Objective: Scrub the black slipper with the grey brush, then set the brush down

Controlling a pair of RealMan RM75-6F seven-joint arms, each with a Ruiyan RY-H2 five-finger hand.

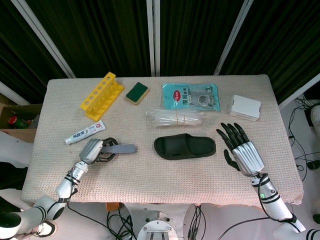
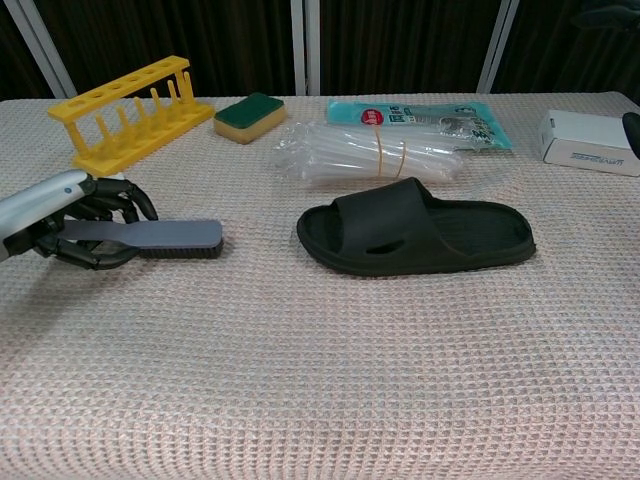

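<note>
Task judged near its end: the grey brush [image 2: 150, 236] lies bristles-down on the table [image 2: 320, 380], left of the black slipper [image 2: 415, 240] and well apart from it, but the left hand [image 2: 80, 220] is wrapped around its handle; release remains. The right hand [image 1: 243, 151] hovers right of the slipper, fingers spread, holding nothing. Count: one brush, one slipper, two hands.
</note>
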